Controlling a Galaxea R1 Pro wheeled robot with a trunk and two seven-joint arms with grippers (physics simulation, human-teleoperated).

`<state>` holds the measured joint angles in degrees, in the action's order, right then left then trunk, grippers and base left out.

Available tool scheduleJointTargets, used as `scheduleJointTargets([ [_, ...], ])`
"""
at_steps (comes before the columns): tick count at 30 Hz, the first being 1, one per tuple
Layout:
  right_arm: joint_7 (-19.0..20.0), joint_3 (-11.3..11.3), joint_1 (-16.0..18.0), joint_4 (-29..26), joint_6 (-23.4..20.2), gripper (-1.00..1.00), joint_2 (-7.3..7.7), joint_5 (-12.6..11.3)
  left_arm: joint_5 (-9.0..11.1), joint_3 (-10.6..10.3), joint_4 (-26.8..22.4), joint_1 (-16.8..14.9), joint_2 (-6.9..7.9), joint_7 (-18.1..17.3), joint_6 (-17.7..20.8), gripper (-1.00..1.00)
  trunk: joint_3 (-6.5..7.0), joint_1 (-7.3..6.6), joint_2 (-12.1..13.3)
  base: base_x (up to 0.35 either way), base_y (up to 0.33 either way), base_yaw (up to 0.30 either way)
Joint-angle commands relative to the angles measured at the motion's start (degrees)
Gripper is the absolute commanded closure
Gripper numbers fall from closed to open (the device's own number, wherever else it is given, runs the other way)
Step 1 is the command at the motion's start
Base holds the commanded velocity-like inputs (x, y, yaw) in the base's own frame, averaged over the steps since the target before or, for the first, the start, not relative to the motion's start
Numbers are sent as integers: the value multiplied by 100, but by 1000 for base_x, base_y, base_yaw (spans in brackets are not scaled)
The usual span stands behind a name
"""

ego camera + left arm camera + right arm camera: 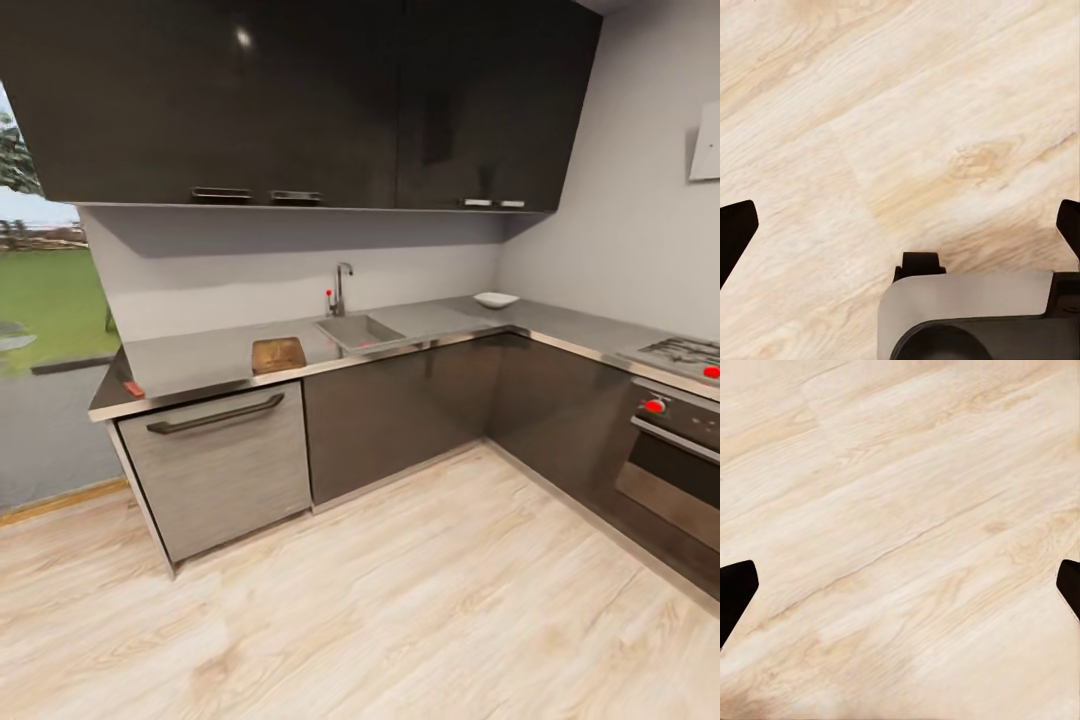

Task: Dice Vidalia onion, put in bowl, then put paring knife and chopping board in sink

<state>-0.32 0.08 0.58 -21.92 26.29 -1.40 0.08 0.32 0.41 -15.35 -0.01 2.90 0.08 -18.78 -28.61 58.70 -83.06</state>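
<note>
Dark charcoal upper cabinets fill the top of the head view, above a grey backsplash and the long countertop (200, 358) that runs across the middle of the frame and turns a corner toward the right. Light wood floor (400, 620) takes the whole lower half, so the robot stands well back from the work area. Below the counter at left centre sits a steel-fronted appliance (222, 470), with an oven (670, 460) at the right edge.

Set into the counter at centre is the sink (358, 332), with its tap behind it; no onion can be made out in the basin from here. Just left of it lies the chopping board (278, 354). The bowl (496, 299) rests farther right, near the corner. A small red shape at the counter's left end, probably the paring knife (133, 388), sits very close to the front edge.

Both wrist views look down at bare floor; the left gripper (900, 229) and right gripper (900, 589) are spread wide, holding nothing.

Likely risks: a careless reach could knock the knife off the edge, and driving in too fast could bump the cabinets.
</note>
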Motion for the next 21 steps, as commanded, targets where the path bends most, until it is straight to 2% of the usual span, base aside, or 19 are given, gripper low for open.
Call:
scheduleJointTargets([
  [1,-3,1,3,4,17,-100,-1,1,3,3,-4,0,0,1,-13,-100,-5,3,-2,292,-161,246],
  [7,-3,1,3,4,20,-100,-1,1,-4,0,-4,-1,0,1,-21,-100,-5,3,-2,178,-106,247],
  [21,-3,1,3,4,17,-100,-1,1,-6,-6,-4,1,0,1,-38,-100,-5,3,-2,13,-8,247],
])
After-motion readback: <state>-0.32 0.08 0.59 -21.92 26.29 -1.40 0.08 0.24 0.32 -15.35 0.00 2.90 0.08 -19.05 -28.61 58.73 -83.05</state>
